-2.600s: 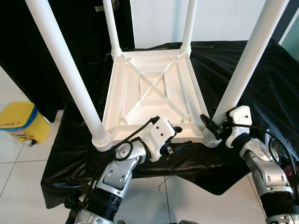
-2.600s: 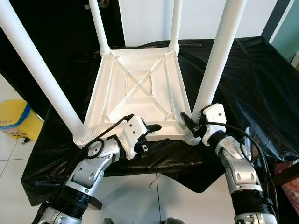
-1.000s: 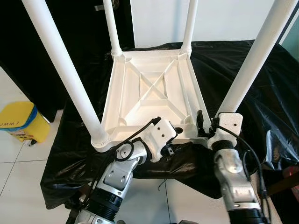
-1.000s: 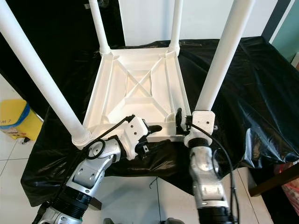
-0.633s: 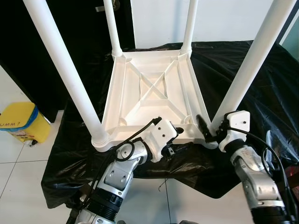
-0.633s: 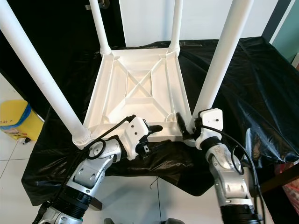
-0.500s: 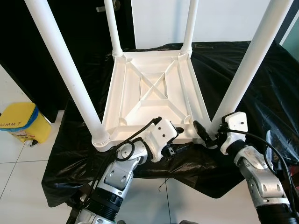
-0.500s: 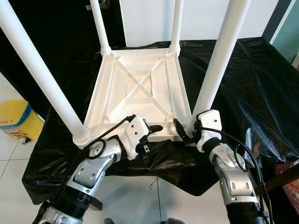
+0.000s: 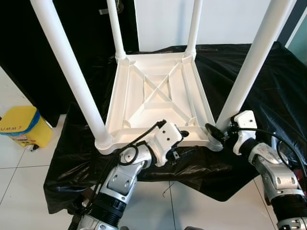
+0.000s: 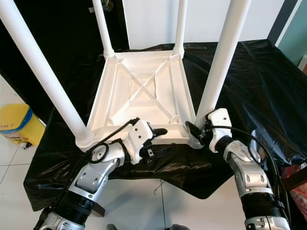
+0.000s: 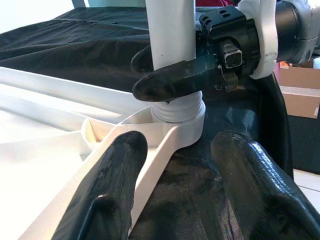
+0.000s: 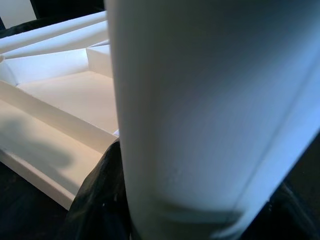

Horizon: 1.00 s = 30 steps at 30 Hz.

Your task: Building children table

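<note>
A white plastic children's table (image 9: 158, 91) lies upside down on a black sheet, its legs pointing up. My right gripper (image 9: 218, 130) is shut on the near right leg (image 9: 249, 62), just above the socket at the table's corner. One black finger (image 11: 175, 77) curls across the front of that leg. The leg (image 12: 200, 100) sits between the fingers in the right wrist view. My left gripper (image 9: 188, 141) is open at the table's near rim (image 11: 150, 160), one finger over it and one in front of it.
The black sheet (image 9: 268, 86) covers the low surface under the table and hangs over its front edge. A yellow bin (image 9: 19, 127) stands on the white tiled floor to the left. A cardboard box (image 11: 300, 95) is beyond the right arm.
My right forearm has swung out to the right while its gripper stayed at the base of the near right leg, turning around it. The left arm has not moved.
</note>
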{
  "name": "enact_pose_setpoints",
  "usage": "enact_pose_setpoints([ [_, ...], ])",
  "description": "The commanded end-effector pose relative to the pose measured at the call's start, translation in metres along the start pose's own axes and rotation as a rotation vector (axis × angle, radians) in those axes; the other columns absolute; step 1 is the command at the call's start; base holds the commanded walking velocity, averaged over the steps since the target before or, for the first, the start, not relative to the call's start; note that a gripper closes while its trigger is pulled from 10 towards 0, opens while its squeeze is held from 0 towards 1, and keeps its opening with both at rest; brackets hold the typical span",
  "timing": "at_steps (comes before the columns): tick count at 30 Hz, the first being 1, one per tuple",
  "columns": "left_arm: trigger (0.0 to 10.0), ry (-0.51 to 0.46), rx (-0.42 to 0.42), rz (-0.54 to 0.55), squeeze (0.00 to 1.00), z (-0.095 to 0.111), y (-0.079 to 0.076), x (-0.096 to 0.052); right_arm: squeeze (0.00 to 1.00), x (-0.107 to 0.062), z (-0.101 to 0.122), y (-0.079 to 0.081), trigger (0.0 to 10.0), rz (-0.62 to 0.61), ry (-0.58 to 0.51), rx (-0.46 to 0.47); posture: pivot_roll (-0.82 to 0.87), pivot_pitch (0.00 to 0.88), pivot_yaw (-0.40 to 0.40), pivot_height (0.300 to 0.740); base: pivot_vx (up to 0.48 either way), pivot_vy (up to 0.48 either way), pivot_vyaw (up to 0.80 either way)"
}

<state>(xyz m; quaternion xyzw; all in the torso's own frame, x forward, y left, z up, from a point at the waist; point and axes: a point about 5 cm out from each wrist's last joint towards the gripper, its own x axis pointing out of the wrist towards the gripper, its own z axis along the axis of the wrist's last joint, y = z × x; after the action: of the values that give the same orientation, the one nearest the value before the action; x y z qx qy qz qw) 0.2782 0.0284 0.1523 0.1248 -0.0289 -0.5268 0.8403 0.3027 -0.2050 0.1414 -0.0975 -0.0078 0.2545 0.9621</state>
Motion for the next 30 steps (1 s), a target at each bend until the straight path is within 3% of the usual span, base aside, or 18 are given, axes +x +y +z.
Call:
enact_pose_setpoints([
  [1,10.0,0.01,0.003,0.083,0.0,-0.001,0.004,-0.002,0.0,0.002,-0.007,0.005,0.0,0.028,0.031,0.01,-0.2,0.071,0.007,0.74,0.0,0.0,0.0],
  [6,10.0,0.011,0.001,0.088,0.0,-0.001,0.005,-0.002,0.0,0.0,-0.01,0.006,0.0,0.002,0.041,0.012,-0.2,0.08,0.008,0.74,0.0,0.0,0.0],
  [7,10.0,0.011,0.0,0.09,0.0,-0.002,0.005,-0.002,0.0,0.0,-0.011,0.006,10.0,-0.021,0.045,0.012,-0.2,0.082,0.009,0.74,0.0,0.0,0.0],
  [30,10.0,0.007,-0.005,0.085,0.0,-0.001,0.004,0.0,0.0,0.01,-0.009,0.017,10.0,-0.406,0.02,0.108,-0.21,0.087,0.011,0.74,0.0,0.0,0.0],
])
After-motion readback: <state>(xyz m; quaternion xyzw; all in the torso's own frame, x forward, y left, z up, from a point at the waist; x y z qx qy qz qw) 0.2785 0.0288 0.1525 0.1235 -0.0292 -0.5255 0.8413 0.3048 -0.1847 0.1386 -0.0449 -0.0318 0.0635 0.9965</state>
